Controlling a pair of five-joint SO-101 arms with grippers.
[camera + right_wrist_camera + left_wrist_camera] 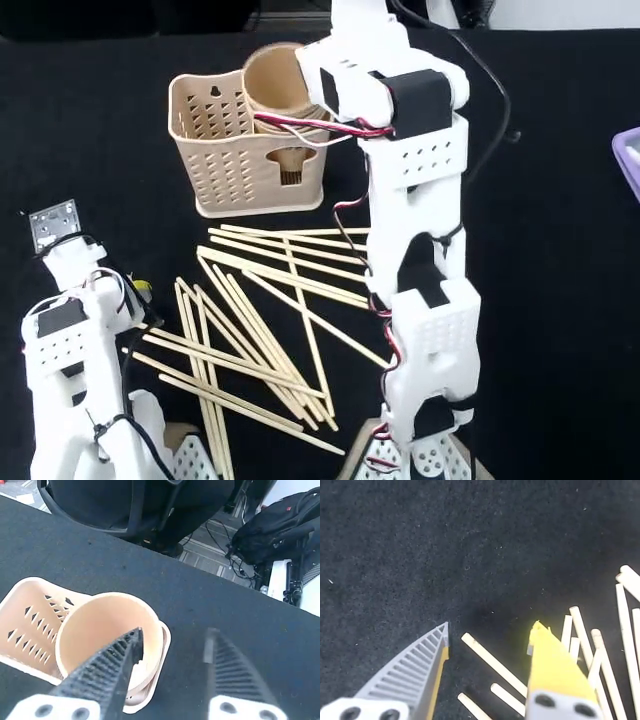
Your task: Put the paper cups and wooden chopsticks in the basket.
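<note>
surroundings: black cloth [560, 300]; purple thing [630, 160] cut off at the edge; metal plate [55, 224] by the left arm
in the way: right arm hangs over the basket [245, 165] and hides part of its rim
paper cups [278, 85]: stacked inside the basket (count unclear)
chopsticks [260, 320]: loose on the cloth, criss-crossed, outside the basket; some run under the right arm
right gripper [175, 632]: jaws apart, one over the cup mouth, the other outside the rim; contact unclear
left gripper [491, 630]: jaws apart, chopstick ends between them
</note>
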